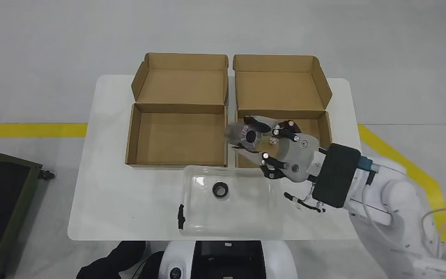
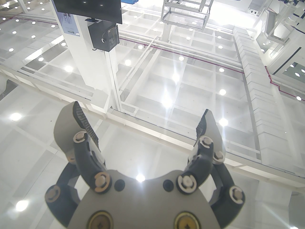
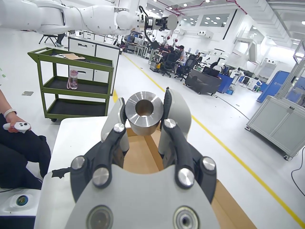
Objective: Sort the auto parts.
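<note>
Closest to the lens, the right gripper (image 3: 144, 101) has its fingers closed on a short steel sleeve (image 3: 144, 113) — a thick-walled cylinder with a bore through it, clamped by its sides, the bored face turned toward the wrist camera. From above, the sleeve hangs in the air over the line where the two open cardboard boxes meet. It sits over the gap between the boxes and the left part of the right box (image 1: 279, 87), whose floor the arm largely hides. Nearer the robot sits a clear plastic tray (image 1: 244, 213) with one black ring (image 1: 221, 189) lying in it. All three containers rest on the white worktop (image 1: 104, 174). The left gripper (image 2: 141, 110) points up at the ceiling, fingers spread wide and holding nothing.

The step in hand looks like the carry — part lifted, not yet placed. The next move calls for settling over one box's floor, clear of the shared walls, then lowering and releasing. The ring is left to sort.
</note>
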